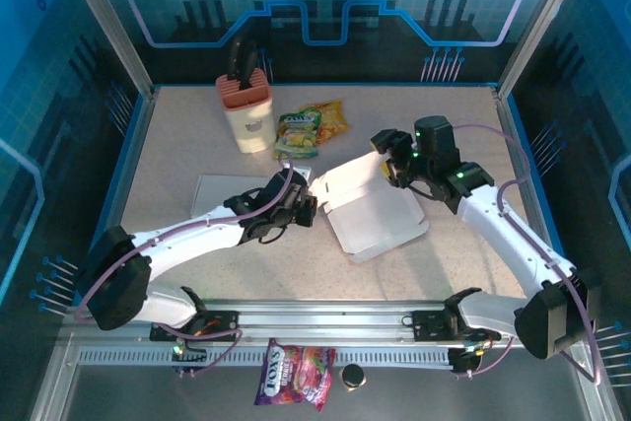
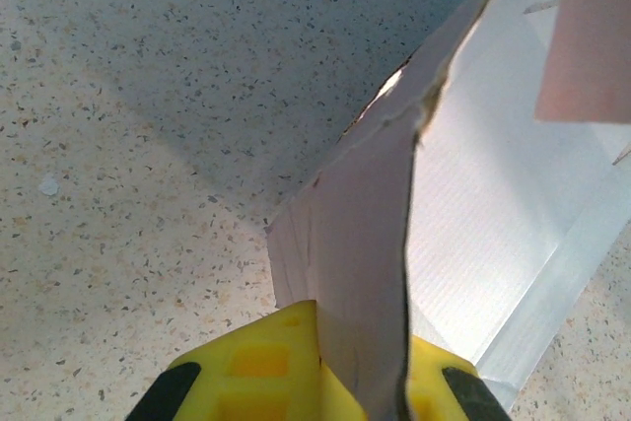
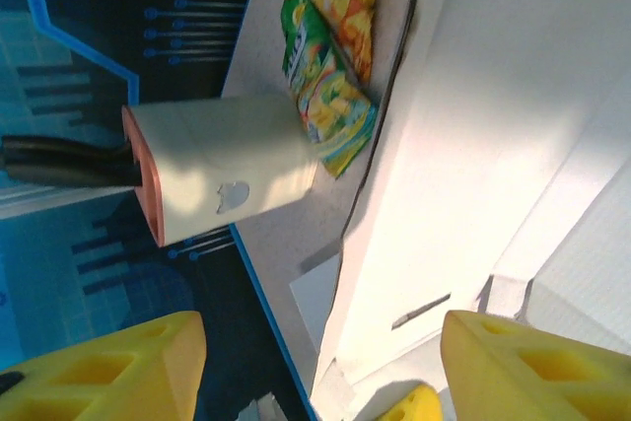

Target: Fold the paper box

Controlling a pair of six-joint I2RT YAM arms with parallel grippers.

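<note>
Leftward first: flat white sheet [image 1: 219,194], lying on speckled table [image 1: 177,145], partly under the left arm.
Next, cream knife block [image 1: 246,115] [image 3: 227,179], upright near the back wall, salmon-coloured top, black handles sticking out.
Left gripper [image 1: 304,209] [image 2: 335,367], at table centre, pressed together on a wall of the paper box [image 1: 380,214]; yellow fingers [image 2: 256,367] seen in the left wrist view clamping a raised cardboard flap of the paper box [image 2: 493,234] from both sides.
Snack packets [image 1: 314,128] [image 3: 330,66], green and yellow, overlapping, just right of the knife block and behind the box.
Paper box, white, centre-right of the table, base flat on the surface, lid panel [image 3: 493,145] raised toward the back between the two grippers.
Right gripper [image 1: 386,160] [image 3: 315,372], over the box's rear right edge, spread wide; yellow fingers [image 3: 108,367] well apart, lid panel lying past them, nothing pinched.
Lastly, on the near ledge in front of the rail: pink-and-purple candy bag [image 1: 294,372], and just right of it a small dark round item [image 1: 352,376], too small to identify.
</note>
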